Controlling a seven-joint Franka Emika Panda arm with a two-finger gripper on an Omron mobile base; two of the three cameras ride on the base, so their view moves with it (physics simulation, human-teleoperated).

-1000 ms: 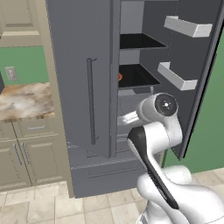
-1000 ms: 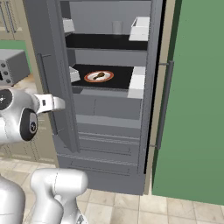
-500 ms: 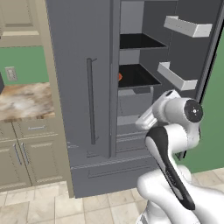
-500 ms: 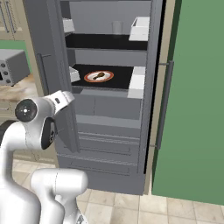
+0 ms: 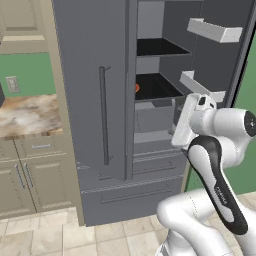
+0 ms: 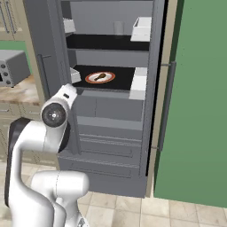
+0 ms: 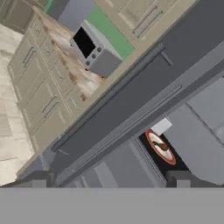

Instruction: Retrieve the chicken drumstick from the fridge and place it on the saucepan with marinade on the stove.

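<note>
Now that the arm has swung round toward the open fridge (image 6: 111, 66), the hand (image 7: 111, 178), wide open and empty, faces the chicken drumstick (image 6: 100, 77) on its plate (image 6: 91, 80), so the reach-in comes next.

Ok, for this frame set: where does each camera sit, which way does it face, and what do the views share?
Left base view: behind the arm on its left, facing the tall grey double-door fridge; white arm at lower right.
Right base view: behind on the right, looking into the open fridge at the orange-rimmed plate with the brown chicken drumstick; arm at lower left.
Hand view: rolled, looking along the open gripper at the fridge, plate and a grey toaster oven.
Shared: the fridge in all three views; the plate in the right base and hand views.
</note>
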